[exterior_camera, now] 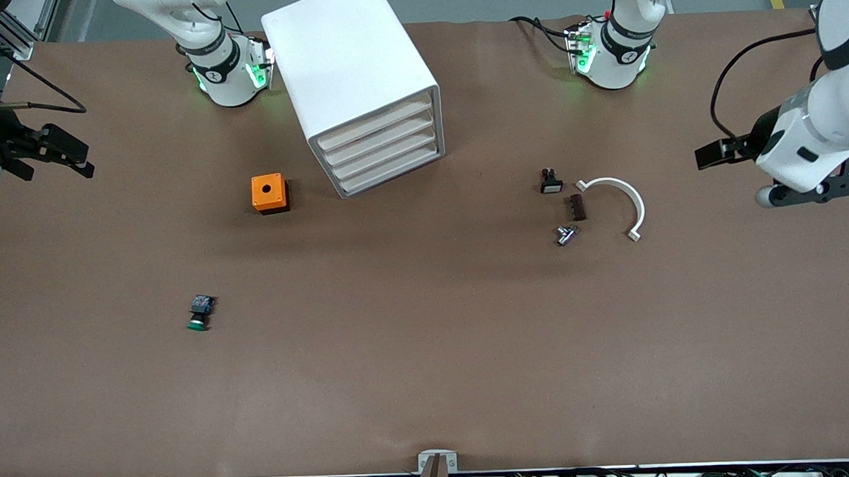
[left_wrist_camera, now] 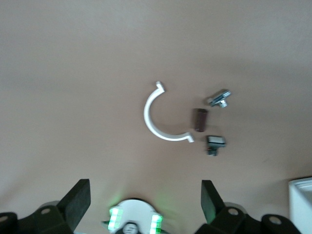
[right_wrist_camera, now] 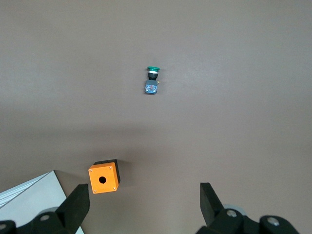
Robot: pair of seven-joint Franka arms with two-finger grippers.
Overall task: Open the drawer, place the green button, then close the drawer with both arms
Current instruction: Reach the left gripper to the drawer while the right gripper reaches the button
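Brown table, nothing touched yet. Right gripper [exterior_camera: 54, 156] hangs open and empty over its end. Button [exterior_camera: 200, 313] lies on its side, nearer the camera than the orange box [exterior_camera: 270, 193]. Cabinet [exterior_camera: 354, 78], drawers [exterior_camera: 382, 152] all shut. Left gripper [left_wrist_camera: 145, 207] open, empty over its end.

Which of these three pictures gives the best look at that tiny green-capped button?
The right wrist view: the button lies near the middle, its green cap and black body clearly separate. The front view shows it small, lying on the table nearer the camera than the orange box. The left wrist view misses it.
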